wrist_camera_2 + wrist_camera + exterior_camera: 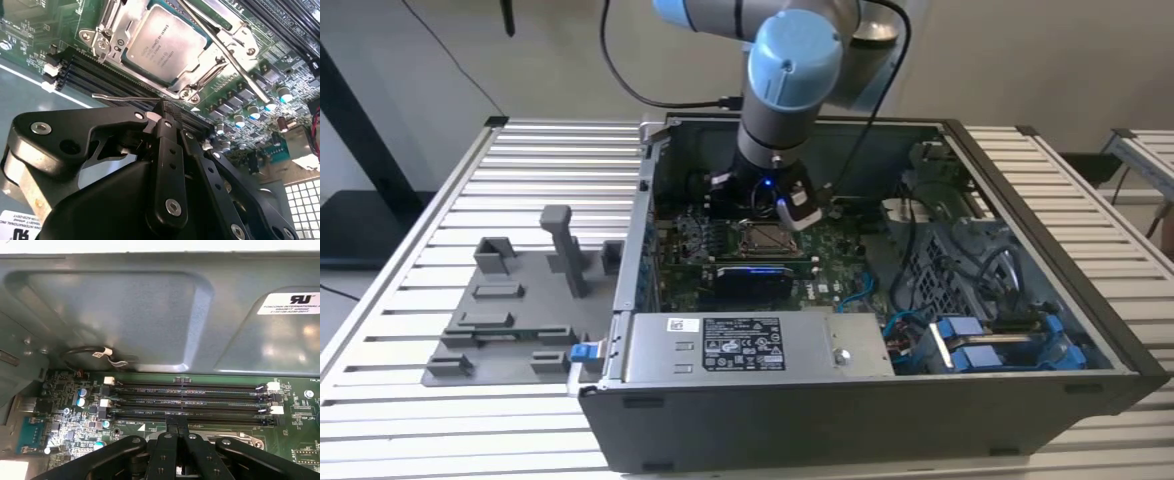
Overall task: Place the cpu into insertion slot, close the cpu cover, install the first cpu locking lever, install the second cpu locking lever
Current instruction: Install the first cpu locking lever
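The cpu [162, 45] lies flat in the insertion slot [746, 238] on the green motherboard [30, 25]. The silvery cpu cover [114, 27] is down around it. One locking lever [225, 49] runs slantwise along one side of the socket. A second thin lever [125, 97] lies along the near side, and its far end disappears under my fingertips. My gripper [162, 107] is shut, its tips touching that lever just beside the socket. It also shows low over the board in the first wrist view [176, 421] and inside the case in the exterior view [781, 208].
Black memory slots [190, 400] run beside the socket. The grey case wall [125, 315] rises close behind them. A power supply [747, 345] sits at the case front, with blue cables [974, 340] on the exterior view's right. A grey fixture [507, 310] stands on the slatted table.
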